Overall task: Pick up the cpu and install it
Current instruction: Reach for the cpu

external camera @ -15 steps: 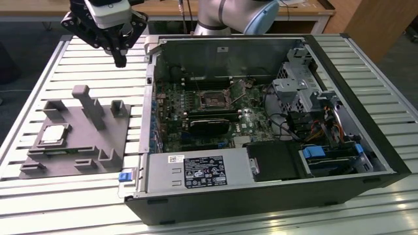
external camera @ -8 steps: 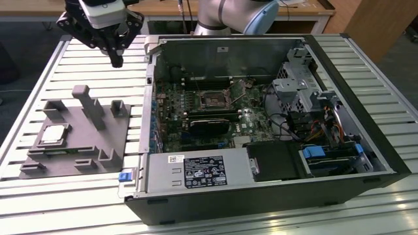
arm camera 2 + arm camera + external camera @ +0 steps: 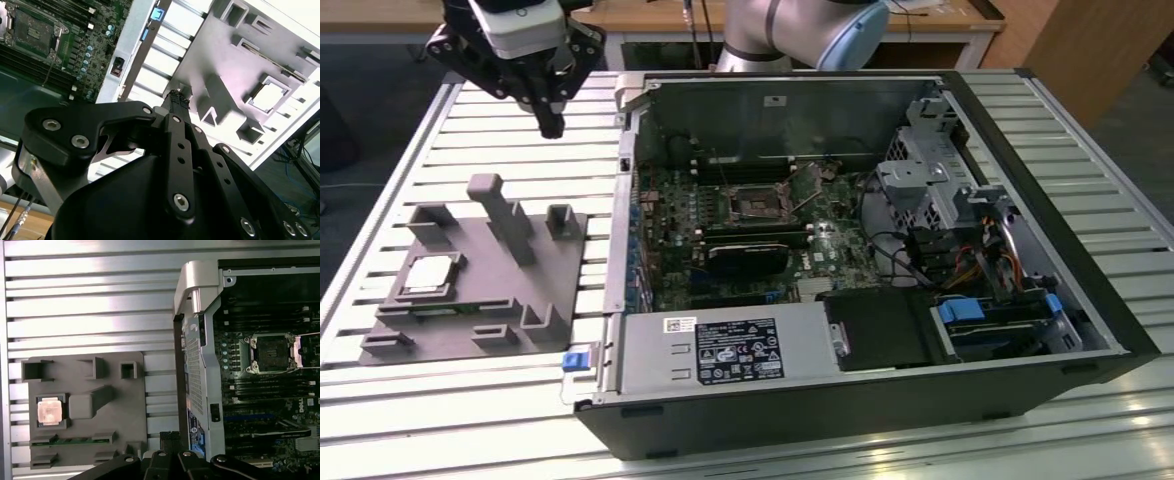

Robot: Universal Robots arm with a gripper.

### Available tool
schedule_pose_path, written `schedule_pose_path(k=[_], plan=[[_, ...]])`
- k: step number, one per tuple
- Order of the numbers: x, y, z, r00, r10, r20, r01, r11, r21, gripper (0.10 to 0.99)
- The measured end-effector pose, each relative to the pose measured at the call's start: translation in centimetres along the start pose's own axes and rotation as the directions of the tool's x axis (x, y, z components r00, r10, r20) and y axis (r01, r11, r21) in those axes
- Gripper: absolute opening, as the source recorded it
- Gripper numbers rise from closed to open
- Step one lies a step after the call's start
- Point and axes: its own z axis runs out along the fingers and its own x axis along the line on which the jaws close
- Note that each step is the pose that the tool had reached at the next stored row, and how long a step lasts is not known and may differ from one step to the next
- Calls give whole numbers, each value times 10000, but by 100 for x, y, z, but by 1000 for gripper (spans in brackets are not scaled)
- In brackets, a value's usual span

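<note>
- This looks like a robotics lab or test workshop.
- A slatted aluminium table (image 3: 454,420) carries an open desktop computer case (image 3: 854,410) with its motherboard (image 3: 674,215) laid bare.
- A grey fixture plate (image 3: 574,270) lies just beside the case.
- A robot arm (image 3: 787,30) rises behind the case.
- Farther back stands what is probably a wooden desk (image 3: 654,18).
- Loose cables (image 3: 12,222) show in the second wrist view.

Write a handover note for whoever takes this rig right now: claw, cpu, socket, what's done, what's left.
Claw: shut, holding nothing, in the air above the slatted table, apart from the grey fixture.
Cpu: lying flat in its pocket on the fixture, to the exterior view's left of the open case.
Socket: on the motherboard inside the case, no chip in it.
Done: nothing that shows.
Left: cpu not yet picked up, not yet installed.
</note>
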Motion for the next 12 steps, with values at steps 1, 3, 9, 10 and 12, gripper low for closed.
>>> schedule_pose_path(k=[1, 3, 9, 10, 12], plan=[[12, -1, -1, 10000, -1, -1, 1, 10000, 1, 106], [36, -3, -1, 10000, 0, 0, 0, 10000, 0, 106], [110, -8, -3, 10000, -1, -1, 1, 10000, 1, 106], [124, -10, -3, 10000, -1, -1, 1, 10000, 1, 106], [154, -12, -4, 10000, 0, -1, 0, 10000, 0, 106]])
